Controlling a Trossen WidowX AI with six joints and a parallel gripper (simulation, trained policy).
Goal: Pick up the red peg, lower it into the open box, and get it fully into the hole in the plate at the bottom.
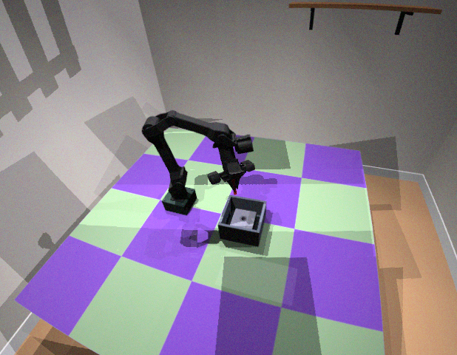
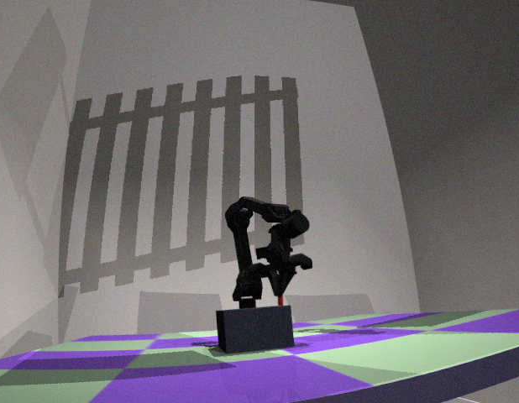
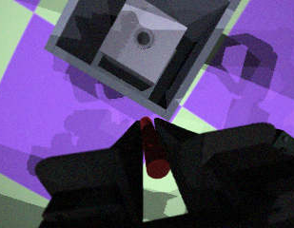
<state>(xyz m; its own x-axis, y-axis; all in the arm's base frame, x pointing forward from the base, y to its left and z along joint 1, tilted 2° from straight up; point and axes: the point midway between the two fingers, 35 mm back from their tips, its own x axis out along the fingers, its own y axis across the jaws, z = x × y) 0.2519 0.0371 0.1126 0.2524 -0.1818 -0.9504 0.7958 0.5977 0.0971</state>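
Note:
My gripper (image 1: 234, 188) (image 2: 280, 295) (image 3: 147, 123) is shut on the red peg (image 1: 234, 192) (image 2: 280, 300) (image 3: 157, 167), which points down between the fingertips, its lower end showing just below them. The peg is off the table. The open dark box (image 1: 239, 235) (image 2: 255, 329) (image 3: 108, 81) stands on the table. In the top view the peg shows just behind the box's back rim; in the wrist view it is outside the box, near one corner. The pale plate (image 1: 235, 221) (image 3: 123, 52) with its round, empty hole (image 1: 242, 218) (image 3: 144, 38) lies at the box's bottom.
The box's upright walls stand around the plate. The arm's base (image 1: 179, 202) is left of the box in the top view. The table (image 1: 144, 290) has purple and green squares, crossed by shadows. A wall shelf (image 1: 362, 7) is far behind.

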